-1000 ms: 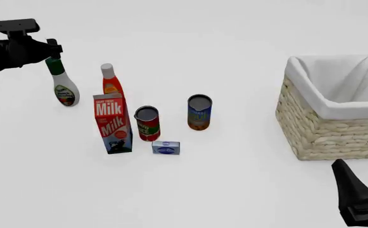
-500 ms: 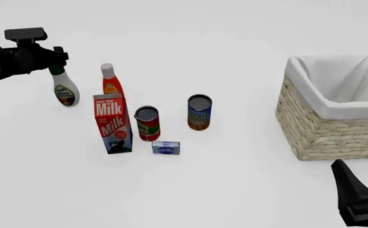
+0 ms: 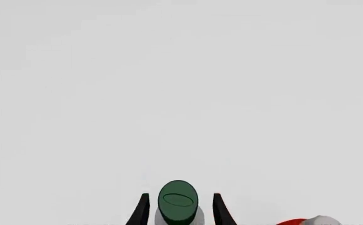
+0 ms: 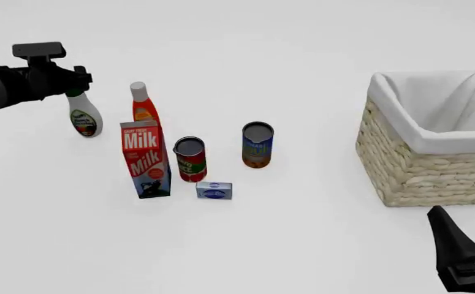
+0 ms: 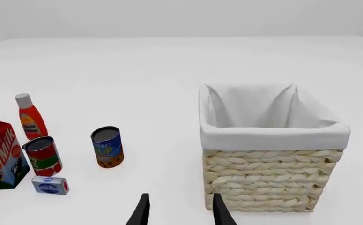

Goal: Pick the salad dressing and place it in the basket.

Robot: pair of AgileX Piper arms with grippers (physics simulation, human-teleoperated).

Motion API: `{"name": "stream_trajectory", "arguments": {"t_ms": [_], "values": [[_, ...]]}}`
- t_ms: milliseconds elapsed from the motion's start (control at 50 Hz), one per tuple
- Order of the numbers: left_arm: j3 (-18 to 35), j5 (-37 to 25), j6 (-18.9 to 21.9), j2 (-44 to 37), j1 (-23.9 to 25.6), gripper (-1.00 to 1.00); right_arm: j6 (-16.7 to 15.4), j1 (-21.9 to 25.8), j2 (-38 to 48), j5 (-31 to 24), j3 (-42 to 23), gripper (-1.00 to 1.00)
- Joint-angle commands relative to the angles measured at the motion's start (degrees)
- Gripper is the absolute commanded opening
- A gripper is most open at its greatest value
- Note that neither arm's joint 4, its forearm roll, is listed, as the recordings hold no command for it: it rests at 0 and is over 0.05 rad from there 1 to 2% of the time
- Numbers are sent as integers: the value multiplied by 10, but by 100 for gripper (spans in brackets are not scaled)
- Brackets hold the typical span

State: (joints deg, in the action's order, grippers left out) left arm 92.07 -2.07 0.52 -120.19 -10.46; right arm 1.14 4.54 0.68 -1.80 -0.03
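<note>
The salad dressing (image 4: pixel 84 118), a white bottle with a coloured label, stands upright at the far left of the table. My left gripper (image 4: pixel 77 86) is down over its top and hides the neck and cap in the front view. In the left wrist view the dark green cap (image 3: pixel 178 201) sits between the two fingers (image 3: pixel 142 212) with a gap on each side, so the left gripper (image 3: pixel 179 214) is open around it. The wicker basket (image 4: pixel 417 171) with its white lining stands at the right. My right gripper (image 4: pixel 472 236) is open and empty, near the front edge below the basket; it also shows in its wrist view (image 5: pixel 180 213).
A slim orange-red bottle (image 4: pixel 143 105) stands just right of the dressing. A milk carton (image 4: pixel 146 159), a red can (image 4: pixel 190 159), a blue can (image 4: pixel 257 145) and a small blue box (image 4: pixel 213 190) stand in the left-middle. The basket also shows in the right wrist view (image 5: pixel 272 178).
My left gripper has moved right and down onto the top of the salad dressing, so it now covers the green cap. The right arm and all the objects have stayed still.
</note>
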Motion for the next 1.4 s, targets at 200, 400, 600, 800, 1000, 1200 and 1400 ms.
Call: {"name": "stream_trajectory", "arguments": {"t_ms": [200,400,600,800,1000,1200,1400], "values": [[-6,8,-1,-11,0,100,-3,1,0,0,0,100],[-28,37,13,7,-1,-100,-4,-1,-1,-2,0,100],[-50,61,20,32,-3,-100,-3,-1,-2,-2,0,100],[-60,61,25,58,-7,-100,-2,-3,-5,-4,0,100],[-55,27,36,129,18,-100,0,-3,-5,-4,0,100],[-43,-19,53,180,44,-100,1,-2,-5,-2,0,100],[-31,-89,81,259,107,-100,3,-1,-6,-1,0,100]]}}
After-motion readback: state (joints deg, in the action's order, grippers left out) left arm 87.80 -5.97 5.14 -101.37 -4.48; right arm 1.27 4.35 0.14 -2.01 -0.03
